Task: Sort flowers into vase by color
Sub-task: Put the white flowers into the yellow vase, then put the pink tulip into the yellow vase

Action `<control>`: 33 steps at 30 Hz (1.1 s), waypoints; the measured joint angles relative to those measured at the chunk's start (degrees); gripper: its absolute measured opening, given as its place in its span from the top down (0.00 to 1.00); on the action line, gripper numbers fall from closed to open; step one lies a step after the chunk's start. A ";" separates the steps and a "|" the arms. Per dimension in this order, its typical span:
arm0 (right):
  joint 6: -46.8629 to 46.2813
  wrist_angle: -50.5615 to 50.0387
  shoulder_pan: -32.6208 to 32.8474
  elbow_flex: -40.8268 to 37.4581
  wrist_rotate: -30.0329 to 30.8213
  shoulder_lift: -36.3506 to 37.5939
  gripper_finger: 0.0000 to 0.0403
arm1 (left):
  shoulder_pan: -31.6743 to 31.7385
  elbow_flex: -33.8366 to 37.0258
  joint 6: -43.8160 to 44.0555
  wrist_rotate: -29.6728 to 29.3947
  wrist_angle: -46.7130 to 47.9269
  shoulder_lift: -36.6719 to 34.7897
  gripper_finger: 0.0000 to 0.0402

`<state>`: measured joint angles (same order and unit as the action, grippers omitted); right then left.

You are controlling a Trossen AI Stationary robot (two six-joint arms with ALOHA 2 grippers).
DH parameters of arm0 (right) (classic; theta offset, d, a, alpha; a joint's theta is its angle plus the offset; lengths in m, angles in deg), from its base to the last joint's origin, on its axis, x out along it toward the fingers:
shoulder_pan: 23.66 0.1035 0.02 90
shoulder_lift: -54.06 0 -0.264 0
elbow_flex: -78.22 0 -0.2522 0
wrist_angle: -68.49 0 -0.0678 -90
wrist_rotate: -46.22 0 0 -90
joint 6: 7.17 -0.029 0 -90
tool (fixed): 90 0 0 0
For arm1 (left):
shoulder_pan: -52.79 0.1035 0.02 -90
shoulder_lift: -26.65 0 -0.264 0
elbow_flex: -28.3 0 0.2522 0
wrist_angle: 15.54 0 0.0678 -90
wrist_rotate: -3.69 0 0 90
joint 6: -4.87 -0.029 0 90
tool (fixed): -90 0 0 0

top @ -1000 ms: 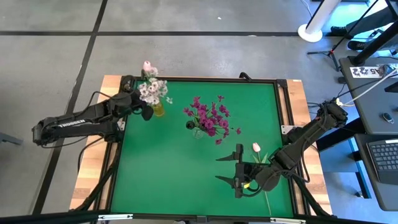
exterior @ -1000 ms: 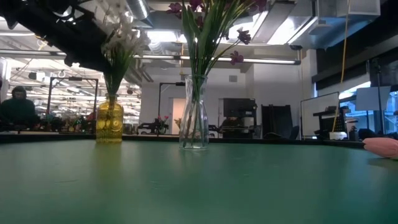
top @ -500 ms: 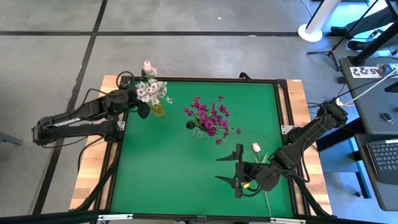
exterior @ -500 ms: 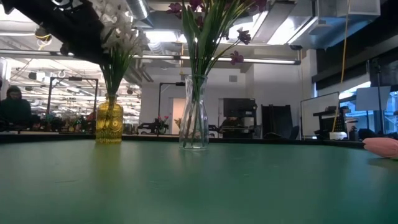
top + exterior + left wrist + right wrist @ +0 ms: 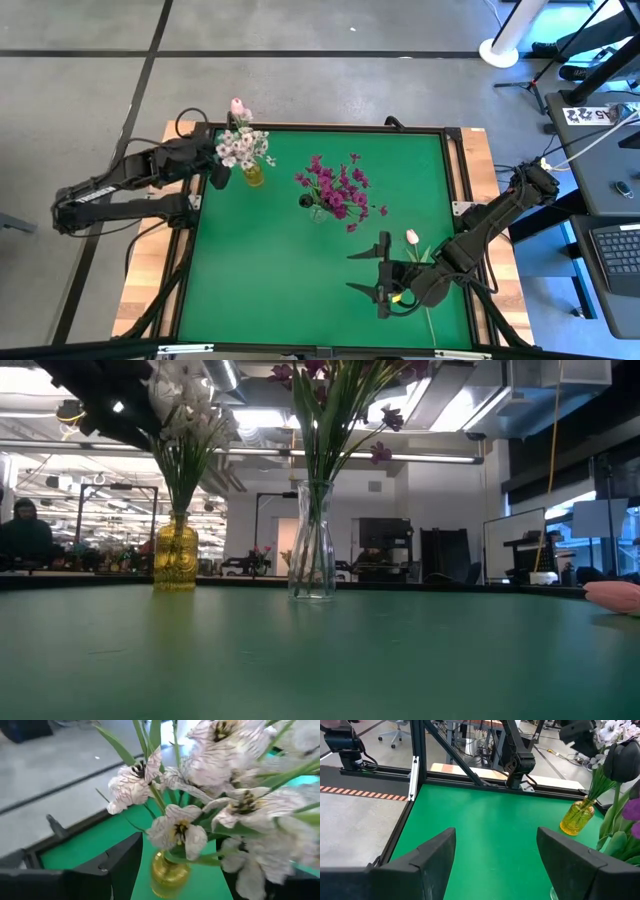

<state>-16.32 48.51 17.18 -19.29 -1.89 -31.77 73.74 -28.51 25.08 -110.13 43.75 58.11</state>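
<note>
High view: left pincer (image 5: 218, 166) beside yellow vase (image 5: 254, 176), near table's edge (image 5: 196, 190).

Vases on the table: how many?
2. Yellow vase with white flowers near the far-left corner; clear vase with purple flowers near the middle. None seems hidden.

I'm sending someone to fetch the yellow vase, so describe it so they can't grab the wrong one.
On the green table, look to the far left corner, beside the left gripper. The yellow vase stands there, short, amber glass, holding white flowers. Its neighbour, the clear vase, is taller and holds purple flowers.
</note>
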 joint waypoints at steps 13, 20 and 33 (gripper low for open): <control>-0.19 -4.71 0.02 -0.02 -5.94 0.40 0.32 | -1.36 -3.63 2.59 16.03 11.50 0.01 0.39; -3.79 -9.63 0.10 -0.02 -7.96 1.50 0.32 | -4.00 -3.63 5.89 15.06 15.27 -0.02 0.39; -22.96 -31.61 0.04 0.00 -12.66 5.01 0.32 | -14.72 -3.63 11.63 24.84 12.74 -0.47 0.41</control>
<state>-39.28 16.90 17.23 -19.29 -14.55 -26.76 59.02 -32.14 36.72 -85.28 56.49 57.64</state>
